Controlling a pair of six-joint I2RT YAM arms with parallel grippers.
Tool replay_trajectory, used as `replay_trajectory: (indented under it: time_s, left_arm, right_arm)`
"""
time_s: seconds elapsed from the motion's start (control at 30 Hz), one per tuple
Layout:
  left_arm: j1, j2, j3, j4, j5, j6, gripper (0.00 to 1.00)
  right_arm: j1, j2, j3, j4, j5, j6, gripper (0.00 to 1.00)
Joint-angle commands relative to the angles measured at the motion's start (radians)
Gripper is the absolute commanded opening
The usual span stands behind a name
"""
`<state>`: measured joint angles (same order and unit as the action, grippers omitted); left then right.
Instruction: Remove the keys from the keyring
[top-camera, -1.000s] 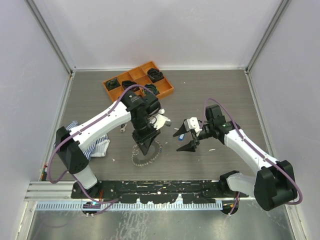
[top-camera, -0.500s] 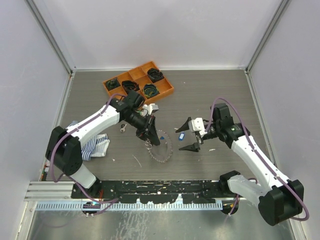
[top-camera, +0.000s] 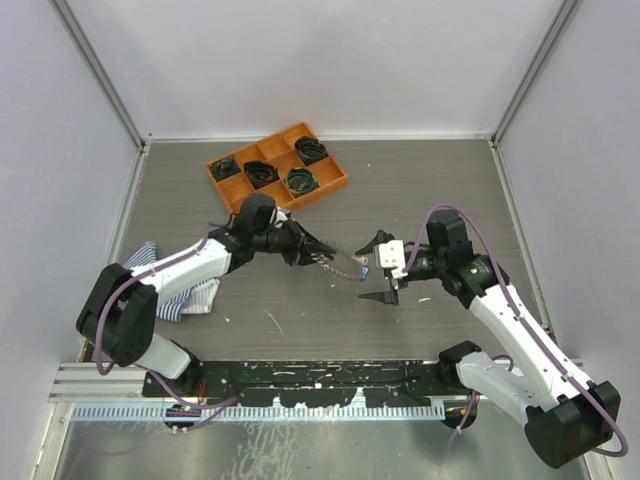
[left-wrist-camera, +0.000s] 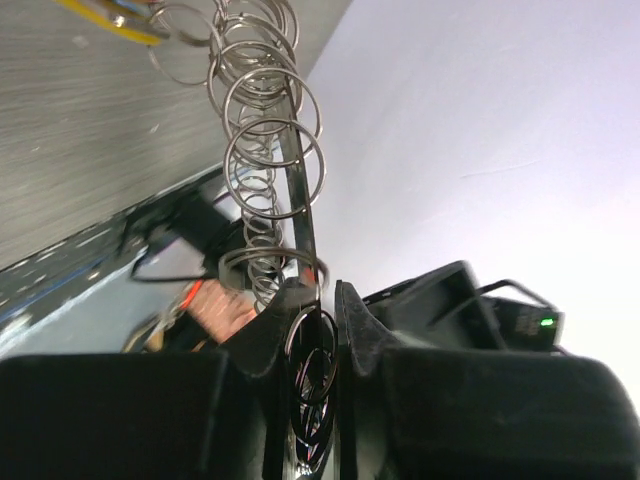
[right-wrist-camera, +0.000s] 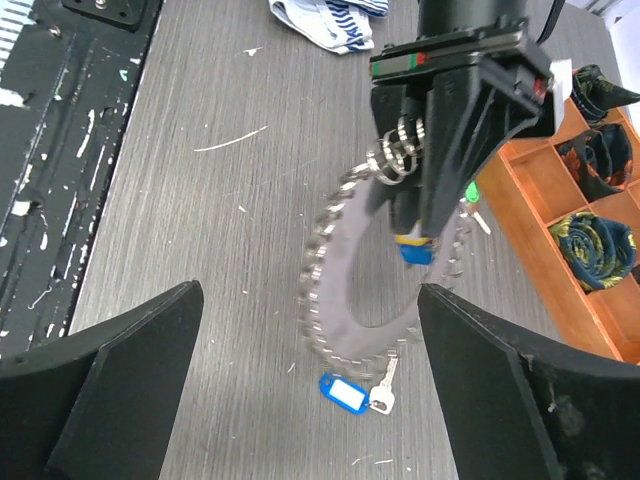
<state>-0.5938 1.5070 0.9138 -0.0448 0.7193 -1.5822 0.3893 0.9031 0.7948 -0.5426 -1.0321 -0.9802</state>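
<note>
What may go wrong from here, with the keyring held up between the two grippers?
The left gripper pinches the keyring at one thin spot only; a pull may slip it out.
The ring looks blurred, perhaps swinging, so the open right gripper may close on the wrong part of it.

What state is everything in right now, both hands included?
left hand: shut on the keyring, holding it above the table
right hand: open wide, empty, facing the keyring
keyring: lifted off the table, hanging from the left hand
blue-tagged key: loose, flat on the table below the keyring
orange tray: upright, black coiled bundles in its compartments
striped cloth: crumpled on the table
</note>
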Motion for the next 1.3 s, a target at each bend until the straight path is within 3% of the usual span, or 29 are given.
replay_trajectory:
  time_s: [0.0,0.2,0.6,0.77,0.9,1.0,1.1,1.17,1.27]
  left_arm:
    - [0.007,-0.108,-0.044,0.257,-0.168,-0.226,0.0]
    - [-0.003,-0.169,-0.12,0.333,-0.282,-0.301,0.0]
    - [-0.038,-0.166,-0.122,0.365,-0.3,-0.323,0.0]
    - [-0.053,-0.158,-0.112,0.373,-0.288,-0.326,0.0]
    - [-0.054,-0.17,-0.117,0.371,-0.288,-0.328,0.0]
    - [-0.055,-0.171,-0.119,0.377,-0.281,-0.332,0.0]
    - [-0.055,-0.181,-0.121,0.379,-0.284,-0.332,0.0]
    - [-0.055,-0.197,-0.129,0.365,-0.298,-0.329,0.07]
    - [-0.055,-0.227,-0.146,0.35,-0.312,-0.321,0.23]
  right_arm:
    - [0.016,-0.034,0.031,0.061,0.048,0.039,0.95]
    - [0.044,-0.034,-0.015,0.296,0.251,0.218,0.94]
    - [0.21,0.022,-0.162,0.613,0.541,0.141,0.84]
    - [0.266,0.056,-0.189,0.721,0.68,0.104,0.71]
    - [0.284,0.059,-0.209,0.748,0.705,0.072,0.57]
    - [0.302,0.057,-0.214,0.749,0.712,0.063,0.37]
    - [0.308,0.057,-0.202,0.737,0.725,0.072,0.1]
    - [0.307,0.055,-0.187,0.717,0.723,0.101,0.01]
    - [0.297,0.045,-0.161,0.676,0.704,0.137,0.01]
